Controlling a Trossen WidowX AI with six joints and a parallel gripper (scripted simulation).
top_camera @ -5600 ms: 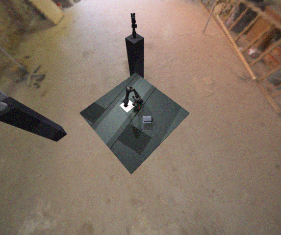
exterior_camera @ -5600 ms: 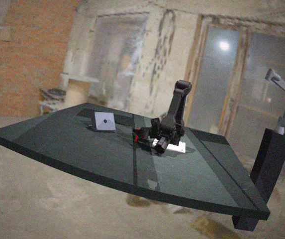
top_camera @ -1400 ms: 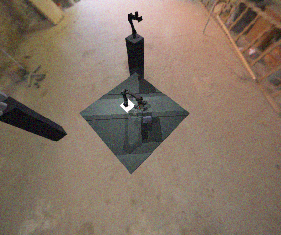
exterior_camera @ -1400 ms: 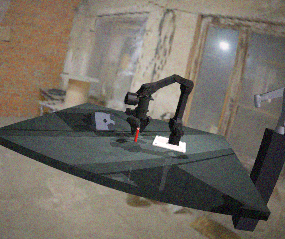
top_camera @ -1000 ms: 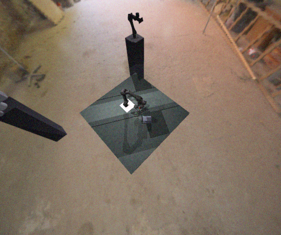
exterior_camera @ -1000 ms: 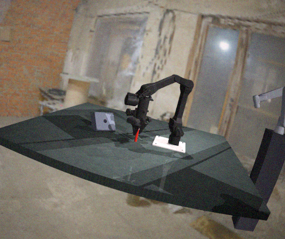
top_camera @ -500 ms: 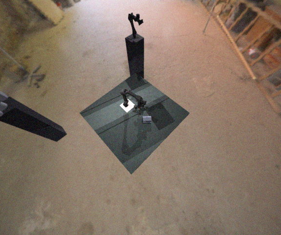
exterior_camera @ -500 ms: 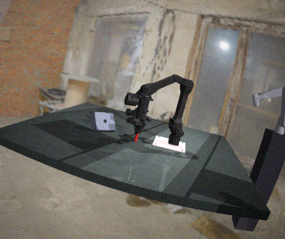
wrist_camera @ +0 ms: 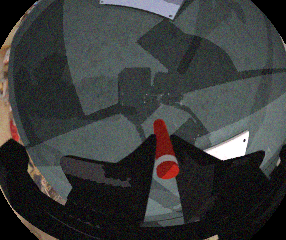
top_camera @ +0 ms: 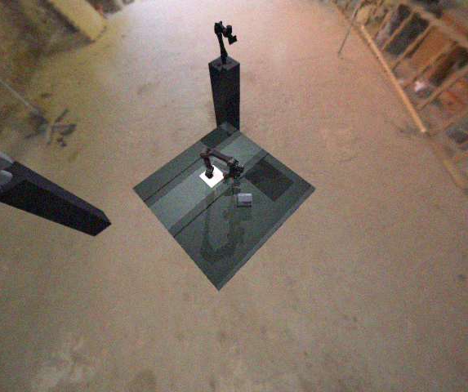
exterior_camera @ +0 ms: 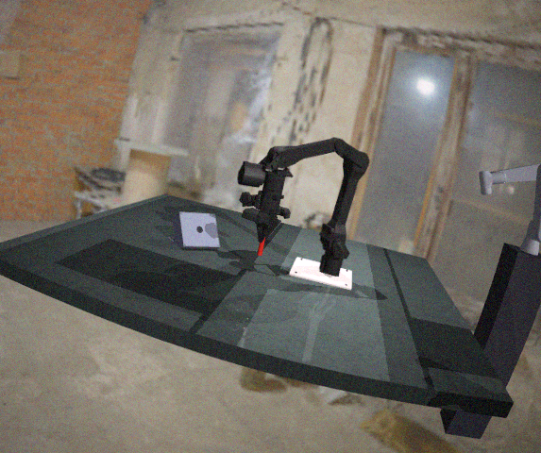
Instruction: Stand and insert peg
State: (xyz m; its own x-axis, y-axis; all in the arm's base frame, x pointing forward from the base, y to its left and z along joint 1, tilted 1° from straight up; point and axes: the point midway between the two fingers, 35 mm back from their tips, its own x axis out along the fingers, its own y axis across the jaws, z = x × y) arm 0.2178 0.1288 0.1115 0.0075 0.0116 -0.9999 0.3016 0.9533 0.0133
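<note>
The red peg is held nearly upright between the fingers of my gripper, which is shut on it. Its white band and red top end face the wrist camera; the plain end points down, a little above the table. The fingers hide part of the peg in the exterior view. The pale sloped panel stands in front of the robot, away from the peg. Its dark round hole shows in its face. The panel's edge shows at the top of the wrist view.
The white base plate of the arm lies on the side of the gripper opposite the panel. Dark shadows cross the table. Two other arms stand on dark pedestals beyond the table's edges.
</note>
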